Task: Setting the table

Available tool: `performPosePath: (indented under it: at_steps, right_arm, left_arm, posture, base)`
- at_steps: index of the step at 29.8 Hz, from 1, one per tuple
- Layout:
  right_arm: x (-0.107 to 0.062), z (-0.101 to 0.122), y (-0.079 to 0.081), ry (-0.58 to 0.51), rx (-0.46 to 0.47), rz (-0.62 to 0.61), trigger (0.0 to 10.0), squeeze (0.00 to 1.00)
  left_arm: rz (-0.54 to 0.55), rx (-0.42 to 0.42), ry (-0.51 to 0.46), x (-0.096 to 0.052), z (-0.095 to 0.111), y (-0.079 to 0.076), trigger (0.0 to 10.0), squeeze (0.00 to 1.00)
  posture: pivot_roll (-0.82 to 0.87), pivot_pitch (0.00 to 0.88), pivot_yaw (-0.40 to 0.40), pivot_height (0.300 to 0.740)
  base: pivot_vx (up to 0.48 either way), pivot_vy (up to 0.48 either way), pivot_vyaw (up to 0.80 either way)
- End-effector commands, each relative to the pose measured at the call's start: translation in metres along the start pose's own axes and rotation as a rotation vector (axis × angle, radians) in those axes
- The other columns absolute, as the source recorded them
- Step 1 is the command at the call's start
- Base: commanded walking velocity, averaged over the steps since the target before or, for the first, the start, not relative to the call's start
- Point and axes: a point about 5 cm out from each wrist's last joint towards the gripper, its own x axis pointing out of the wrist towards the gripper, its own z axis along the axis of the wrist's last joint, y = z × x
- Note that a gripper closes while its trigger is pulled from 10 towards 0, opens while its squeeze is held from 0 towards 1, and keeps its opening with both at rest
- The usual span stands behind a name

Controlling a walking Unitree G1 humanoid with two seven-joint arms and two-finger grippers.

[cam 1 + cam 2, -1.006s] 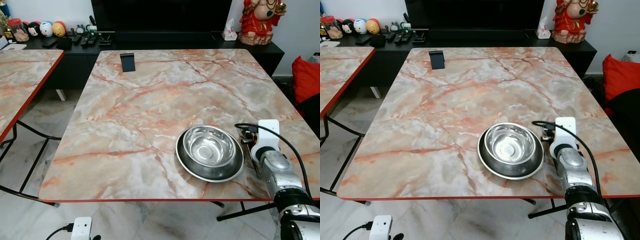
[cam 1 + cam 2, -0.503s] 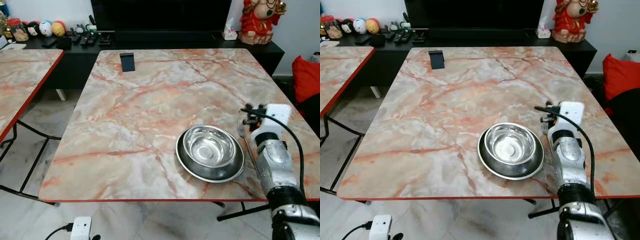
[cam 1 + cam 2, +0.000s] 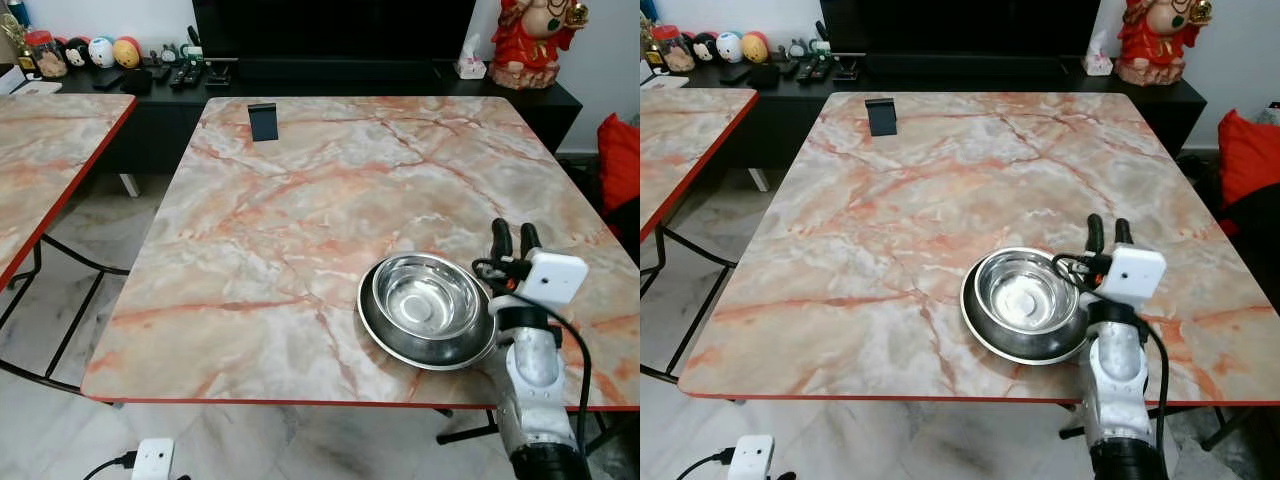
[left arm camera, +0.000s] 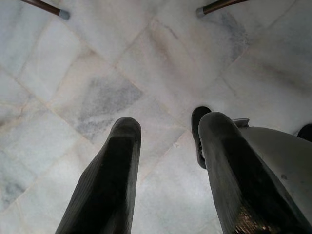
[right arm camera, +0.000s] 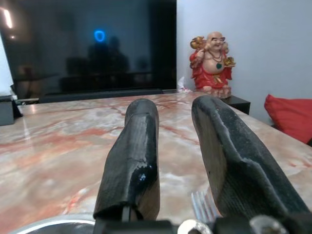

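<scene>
Right gripper [image 3: 511, 238], fingers parted and empty, hovers at 3 o'clock of the steel bowl [image 3: 424, 302]; fork [image 5: 204, 207] beneath. Left gripper [image 4: 168, 141] released above the floor [image 4: 87, 73].

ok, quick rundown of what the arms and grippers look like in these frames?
The right arm is a silver rounded cylinder with a black joint collar at its base, topped by a white boxy wrist module with a black cable looping from it. The right gripper has two long black fingers with round tips; its fingers look matte and textured up close. The left gripper has matching ribbed black fingers.
</scene>
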Motion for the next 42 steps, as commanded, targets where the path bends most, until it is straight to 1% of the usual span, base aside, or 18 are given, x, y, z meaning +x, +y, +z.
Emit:
performPosePath:
  at_steps: [1, 4, 8, 13, 17, 18, 19, 23, 28, 33, 39, 42]
  right_arm:
    - [-0.002, 0.002, 0.002, 0.001, 0.000, -0.007, 10.0, 0.00]
    - [-0.007, 0.000, 0.006, 0.010, 0.011, -0.007, 10.0, 0.00]
    - [-0.010, -0.001, 0.010, 0.017, 0.004, -0.001, 10.0, 0.00]
    - [-0.008, 0.000, 0.008, 0.020, -0.001, -0.010, 10.0, 0.00]
    - [-0.003, 0.002, 0.008, 0.018, -0.006, -0.013, 10.0, 0.00]
    - [-0.002, 0.003, 0.007, 0.015, -0.026, -0.007, 10.0, 0.00]
    - [-0.001, 0.003, 0.007, 0.015, -0.027, -0.009, 10.0, 0.00]
    - [0.003, 0.006, 0.007, 0.006, -0.018, -0.018, 10.0, 0.00]
    - [0.012, 0.010, 0.002, -0.005, -0.015, -0.032, 10.0, 0.00]
    - [0.020, 0.016, 0.001, -0.022, -0.024, -0.029, 10.0, 0.00]
    - [0.029, 0.023, -0.007, -0.038, -0.026, -0.044, 10.0, 0.00]
    - [0.031, 0.025, -0.008, -0.042, -0.029, -0.040, 10.0, 0.00]
  left_arm:
    - [0.009, 0.013, 0.029, -0.002, -0.007, 0.003, 10.0, 0.00]
    - [0.011, 0.017, 0.031, -0.002, -0.008, 0.005, 10.0, 0.00]
    - [0.011, 0.021, 0.030, -0.002, -0.008, 0.006, 10.0, 0.00]
    - [0.012, 0.025, 0.027, -0.002, -0.007, 0.007, 10.0, 0.00]
    - [0.014, 0.022, 0.027, -0.002, -0.006, 0.007, 10.0, 0.00]
    - [0.015, 0.020, 0.029, -0.002, -0.006, 0.007, 10.0, 0.00]
    - [0.015, 0.020, 0.031, -0.002, -0.006, 0.007, 10.0, 0.00]
    - [0.014, 0.013, 0.030, -0.001, -0.005, 0.006, 10.0, 0.00]
    - [0.009, 0.007, 0.024, 0.000, -0.002, 0.002, 10.0, 0.00]
    - [0.005, -0.027, 0.008, 0.002, 0.003, -0.003, 10.0, 0.00]
    - [-0.003, -0.049, 0.001, 0.003, 0.008, -0.011, 10.0, 0.00]
    - [-0.004, -0.056, 0.002, 0.004, 0.008, -0.012, 10.0, 0.00]
  posture:
    - [-0.03, 0.000, 0.001, 0.740]
    - [-0.02, 0.000, 0.002, 0.740]
    - [-0.03, 0.000, 0.008, 0.740]
    - [-0.03, 0.000, 0.010, 0.740]
    - [-0.03, 0.000, 0.007, 0.740]
    - [-0.03, 0.000, 0.007, 0.740]
    - [-0.03, 0.000, 0.009, 0.740]
    - [-0.05, 0.000, 0.008, 0.740]
    - [-0.06, 0.000, -0.001, 0.740]
    - [-0.07, 0.000, -0.025, 0.740]
    - [-0.09, 0.000, -0.061, 0.740]
    - [-0.09, 0.000, -0.071, 0.740]
  base:
    - [0.000, 0.000, 0.00]
    - [0.000, 0.000, 0.00]
    - [0.000, 0.000, 0.00]
    - [0.000, 0.000, 0.00]
    - [0.000, 0.000, 0.00]
    - [0.000, 0.000, 0.00]
    - [0.000, 0.000, 0.00]
    - [0.000, 0.000, 0.00]
    - [0.000, 0.000, 0.00]
    - [0.000, 0.280, 0.00]
    - [0.000, 0.321, 0.00]
    - [0.000, 0.321, 0.00]
